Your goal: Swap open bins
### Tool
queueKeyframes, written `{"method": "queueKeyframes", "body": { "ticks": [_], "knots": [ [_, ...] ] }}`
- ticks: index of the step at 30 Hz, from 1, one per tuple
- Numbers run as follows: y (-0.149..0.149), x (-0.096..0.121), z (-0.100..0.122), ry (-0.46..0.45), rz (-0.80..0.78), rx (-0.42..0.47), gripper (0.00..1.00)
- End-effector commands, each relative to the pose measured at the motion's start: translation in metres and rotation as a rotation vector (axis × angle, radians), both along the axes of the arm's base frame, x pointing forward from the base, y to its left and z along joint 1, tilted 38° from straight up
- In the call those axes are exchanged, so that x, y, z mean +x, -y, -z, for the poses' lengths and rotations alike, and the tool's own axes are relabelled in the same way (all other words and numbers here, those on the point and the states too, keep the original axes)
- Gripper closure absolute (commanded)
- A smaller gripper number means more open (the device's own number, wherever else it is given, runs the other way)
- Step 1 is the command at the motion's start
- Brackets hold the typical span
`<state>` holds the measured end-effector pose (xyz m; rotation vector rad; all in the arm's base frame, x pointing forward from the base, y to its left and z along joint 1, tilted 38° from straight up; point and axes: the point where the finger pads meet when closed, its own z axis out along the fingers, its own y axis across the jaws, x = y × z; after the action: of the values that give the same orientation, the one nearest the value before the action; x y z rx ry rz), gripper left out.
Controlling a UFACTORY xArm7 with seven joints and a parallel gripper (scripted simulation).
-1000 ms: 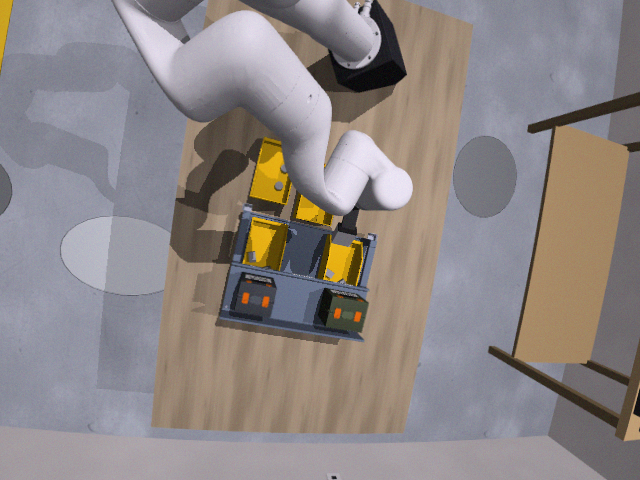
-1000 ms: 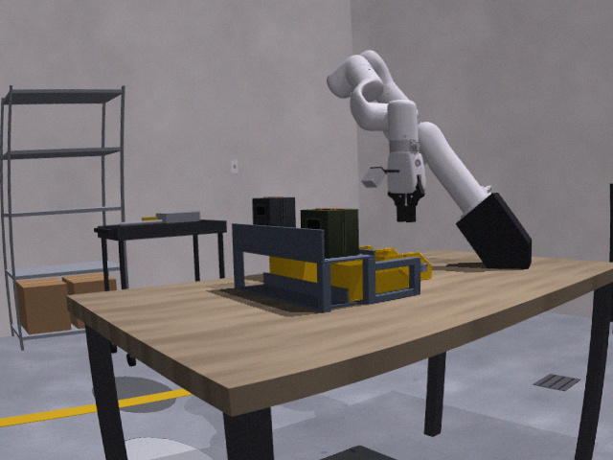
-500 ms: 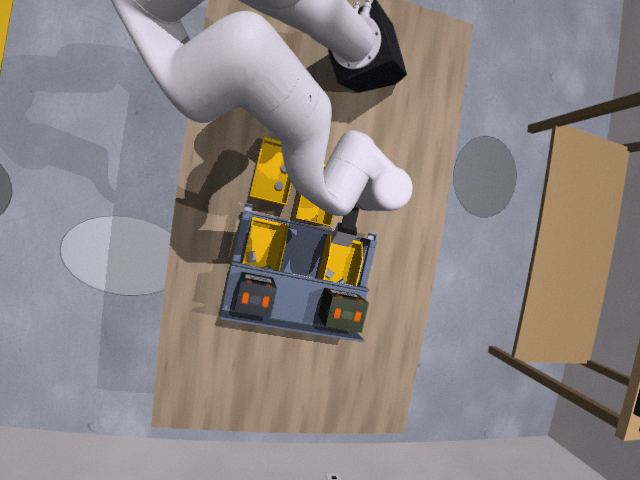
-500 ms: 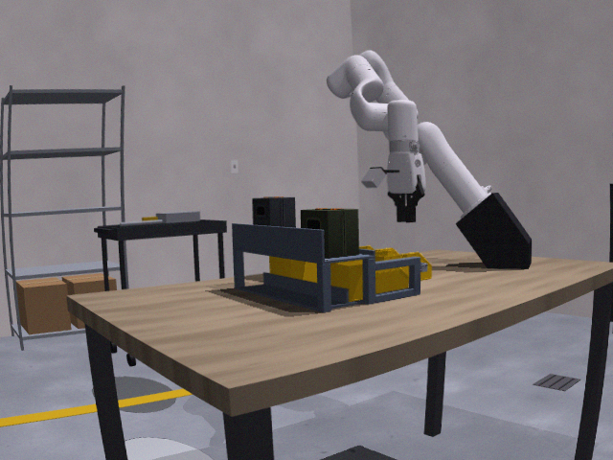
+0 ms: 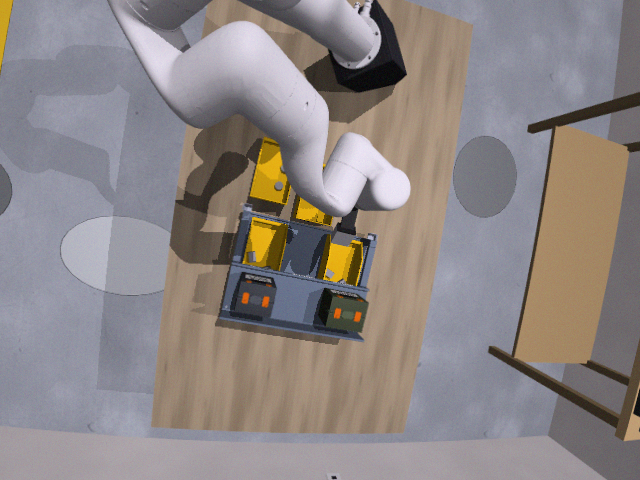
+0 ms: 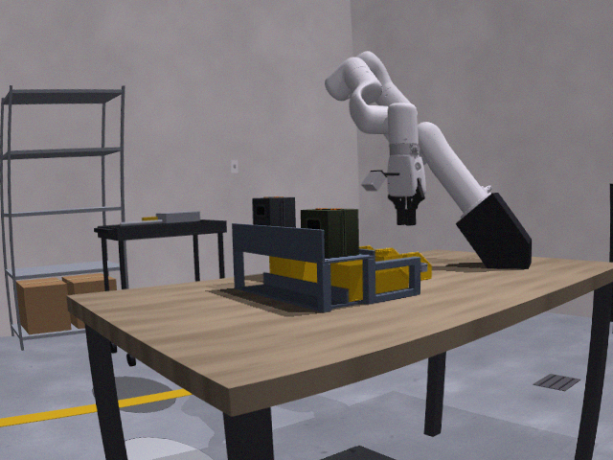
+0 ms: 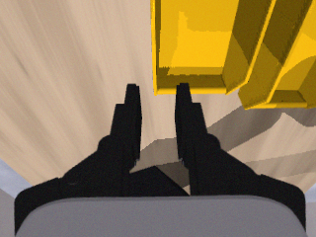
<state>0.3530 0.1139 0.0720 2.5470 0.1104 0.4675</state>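
- Already, the empty bin stands on the bench; its place looks vacant.
- Your tool hangs narrowly parted, holding nothing.
- You must still move the parts bin from the bench into the shelf.

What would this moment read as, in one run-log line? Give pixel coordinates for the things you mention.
gripper [image 6: 406, 223] [image 7: 158, 100]: part-open, nothing held | position: above table [image 5: 289, 382] [image 6: 297, 341] | shelf [image 5: 295, 320] [image 6: 277, 242]: middle place vacant
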Motion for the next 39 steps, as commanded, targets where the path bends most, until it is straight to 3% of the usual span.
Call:
{"method": "queueKeyframes", "body": {
  "ticks": [1,20,39],
  "knots": [
    [0.002,0.003,0.005,0.002,-0.002,0.001,0.74],
    [0.021,0.018,0.037,0.002,-0.002,0.001,0.74],
    [0.027,0.023,0.049,0.002,-0.002,0.001,0.74]
  ]
}}
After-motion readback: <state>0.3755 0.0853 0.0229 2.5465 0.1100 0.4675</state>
